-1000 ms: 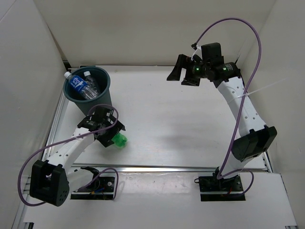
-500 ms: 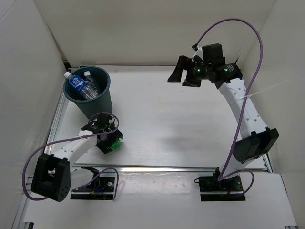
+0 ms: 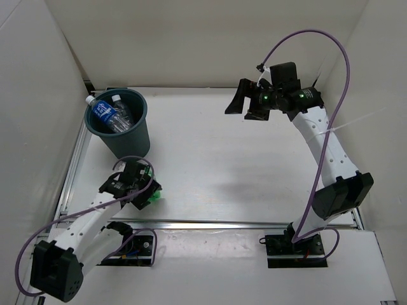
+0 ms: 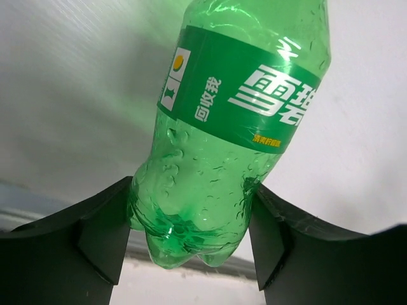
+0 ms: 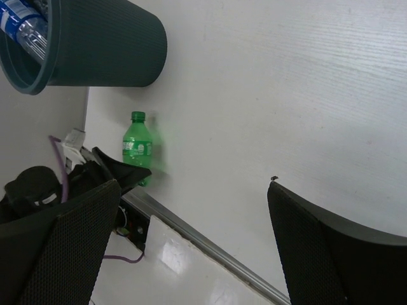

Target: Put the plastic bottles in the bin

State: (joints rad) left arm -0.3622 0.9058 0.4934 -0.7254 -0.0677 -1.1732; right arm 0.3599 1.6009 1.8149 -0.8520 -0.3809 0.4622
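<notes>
White tabletop (image 3: 241,165) boxed in by plain white walls, with a metal rail along the near edge. At the far left corner, upright, the round dark teal-blue tapered plastic bin (image 3: 130,135), seen from the right wrist view (image 5: 95,44) as a ribbed wall at top left. Inside it, at least two clear plastic bottles: a blue-labelled clear bottle (image 3: 102,109) leaning out over the left rim, and beside it a plain clear bottle (image 3: 122,117); no telling whether more lie underneath. Near the front left of the table, apart from the bin, the small green plastic bottle (image 3: 153,197) with a green label and white lettering (image 4: 235,127), lying on its side with cap toward the top of the right wrist view (image 5: 137,149). Clamped around that bottle's lower end, the left gripper (image 3: 141,190), black fingers pressed to either side of the ridged base (image 4: 191,222); hard to tell whether lifted clear of the surface or resting on it. Raised over the far right of the table, the right gripper (image 3: 245,101), spread wide and holding nothing, fingers well apart at both lower corners of its own view (image 5: 194,184).
</notes>
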